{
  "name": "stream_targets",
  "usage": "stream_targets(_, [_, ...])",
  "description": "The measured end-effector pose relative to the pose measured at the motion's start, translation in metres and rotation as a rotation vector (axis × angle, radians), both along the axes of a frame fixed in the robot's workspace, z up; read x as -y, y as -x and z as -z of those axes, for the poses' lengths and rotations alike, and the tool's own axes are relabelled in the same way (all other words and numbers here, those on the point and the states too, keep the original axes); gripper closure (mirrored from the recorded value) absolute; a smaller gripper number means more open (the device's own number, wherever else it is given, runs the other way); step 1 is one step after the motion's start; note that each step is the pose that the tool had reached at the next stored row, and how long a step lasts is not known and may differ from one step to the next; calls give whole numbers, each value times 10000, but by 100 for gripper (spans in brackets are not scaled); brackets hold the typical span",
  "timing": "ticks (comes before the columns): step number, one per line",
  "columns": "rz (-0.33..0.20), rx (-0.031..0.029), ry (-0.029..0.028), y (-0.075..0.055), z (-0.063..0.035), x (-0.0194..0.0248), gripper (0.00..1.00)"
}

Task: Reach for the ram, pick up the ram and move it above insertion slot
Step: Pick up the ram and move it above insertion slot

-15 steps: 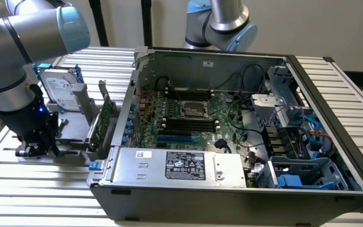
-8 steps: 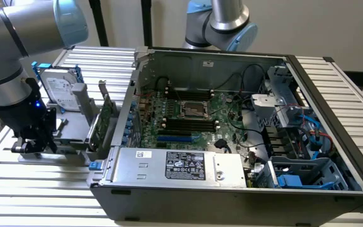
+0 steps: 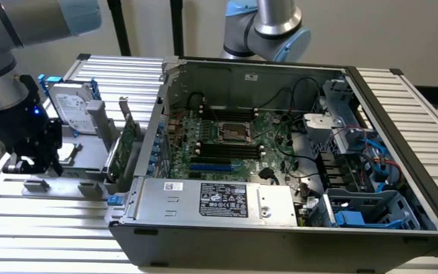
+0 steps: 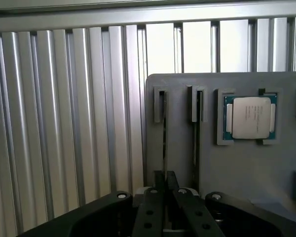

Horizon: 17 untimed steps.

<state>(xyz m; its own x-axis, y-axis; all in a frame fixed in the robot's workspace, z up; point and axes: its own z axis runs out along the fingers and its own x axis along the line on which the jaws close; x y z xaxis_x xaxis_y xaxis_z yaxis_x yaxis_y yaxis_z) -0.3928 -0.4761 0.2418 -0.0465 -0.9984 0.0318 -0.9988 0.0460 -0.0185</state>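
Observation:
The ram (image 4: 164,133) stands on edge in a narrow slot of the grey holder plate (image 4: 237,168), appearing as a thin dark line that runs up to my fingertips. My gripper (image 4: 165,185) is down over its near end, the two black fingers (image 4: 153,207) drawn close together on either side of it. In the exterior view my gripper (image 3: 35,165) sits low over the grey holder (image 3: 82,154) at the exterior view's left, beside the open computer case. The black memory slots (image 3: 230,149) lie on the green motherboard inside the case.
A processor chip (image 4: 249,117) sits in a recess of the plate, past a second narrow slot (image 4: 196,128). A hard drive (image 3: 74,105) and a larger green card with a bracket (image 3: 124,145) stand in the holder. The case wall (image 3: 154,137) rises between holder and motherboard. A second arm (image 3: 268,28) stands behind.

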Motion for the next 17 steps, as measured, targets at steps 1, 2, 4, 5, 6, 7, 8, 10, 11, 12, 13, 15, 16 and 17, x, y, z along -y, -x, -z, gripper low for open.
stream_targets(1, [-5,0,0,-4,-43,0,86])
stream_targets(2, [-13,0,0,-10,-87,0,86])
stream_targets(4, [-45,0,-1,-28,-180,0,86])
stream_targets(5, [-66,-1,0,-38,-225,0,86])
stream_targets(6, [-92,-1,0,-49,-272,1,86])
stream_targets(7, [-121,1,-3,-60,-316,2,86])
stream_targets(8, [-151,0,-8,-71,-362,3,86])
stream_targets(10, [-222,1,-37,-95,-452,8,86])
stream_targets(11, [-261,-1,-56,-106,-498,11,86])
stream_targets(12, [-302,1,-77,-118,-545,14,86])
stream_targets(13, [-343,1,-97,-129,-590,18,86])
stream_targets(15, [-426,1,-134,-149,-680,25,86])
stream_targets(16, [-469,0,-150,-159,-725,28,86])
stream_targets(17, [-515,1,-172,-170,-773,32,86])
